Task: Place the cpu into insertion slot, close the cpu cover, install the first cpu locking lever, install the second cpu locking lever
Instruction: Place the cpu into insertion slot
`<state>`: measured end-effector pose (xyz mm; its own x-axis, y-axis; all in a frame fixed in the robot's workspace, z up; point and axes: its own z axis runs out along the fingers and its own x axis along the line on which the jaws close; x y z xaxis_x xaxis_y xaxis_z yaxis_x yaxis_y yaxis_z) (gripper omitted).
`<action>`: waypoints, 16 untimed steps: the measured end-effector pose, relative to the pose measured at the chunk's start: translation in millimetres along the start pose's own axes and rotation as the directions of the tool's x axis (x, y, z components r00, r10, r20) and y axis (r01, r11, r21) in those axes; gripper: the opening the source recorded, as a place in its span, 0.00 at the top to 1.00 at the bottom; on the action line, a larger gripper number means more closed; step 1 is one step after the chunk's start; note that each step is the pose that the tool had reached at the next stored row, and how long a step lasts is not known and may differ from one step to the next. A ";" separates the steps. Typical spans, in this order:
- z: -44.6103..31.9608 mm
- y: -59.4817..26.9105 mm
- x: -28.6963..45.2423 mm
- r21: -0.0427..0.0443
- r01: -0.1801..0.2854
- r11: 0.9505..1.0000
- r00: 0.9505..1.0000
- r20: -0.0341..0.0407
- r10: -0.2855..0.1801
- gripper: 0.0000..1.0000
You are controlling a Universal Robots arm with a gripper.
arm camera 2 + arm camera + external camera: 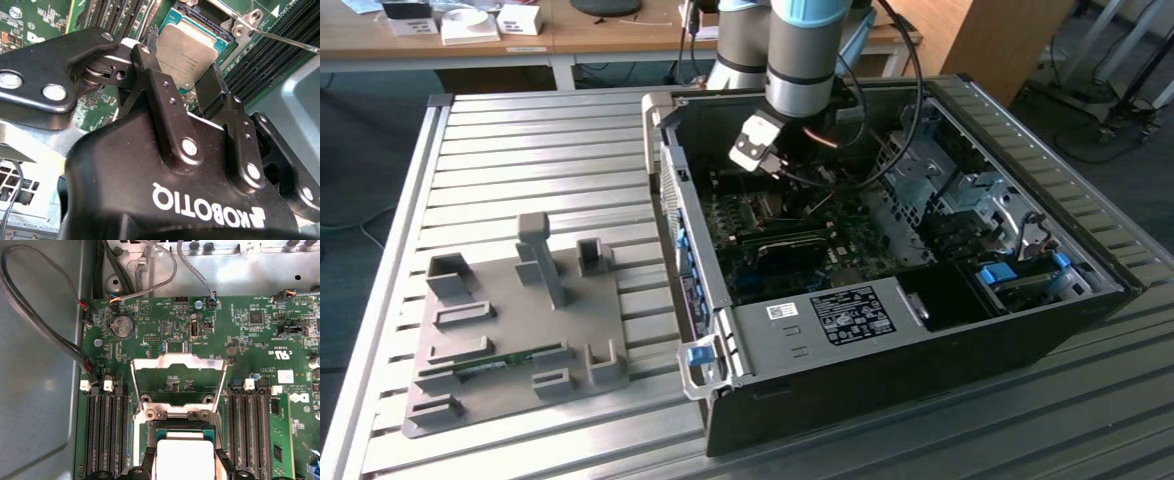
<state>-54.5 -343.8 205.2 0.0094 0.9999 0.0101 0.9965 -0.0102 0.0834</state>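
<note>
The cpu (182,457), a small square chip with a silver-grey top, sits between my two black fingers (220,460) directly over the insertion slot (175,427) on the green motherboard. My gripper (185,464) is shut on its opposite edges, and the second wrist view shows the same grip (177,70) on the cpu (190,47). The cpu cover (177,360), a silvery frame with a square opening, stands swung open beyond the slot. A thin locking lever (285,40) juts out beside the socket. In the exterior view my gripper (785,180) reaches down into the open computer case (894,330).
Black memory slots (105,435) flank the socket on both sides, one holding a green module (280,440). Grey cables (60,340) loop along the case wall. On the exterior view's left, a grey fixture plate (520,330) lies on the slatted metal table (520,150).
</note>
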 end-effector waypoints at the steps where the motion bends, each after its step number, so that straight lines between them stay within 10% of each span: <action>1: 0.2 0.0 0.0 0.000 0.000 1.000 1.000 0.000 0.000 0.46; 16: 3.0 -0.5 1.5 0.000 -0.001 1.000 1.000 -0.013 0.001 0.46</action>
<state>-54.7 -342.3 202.2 0.0093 0.9997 0.0230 0.9964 -0.0112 0.0835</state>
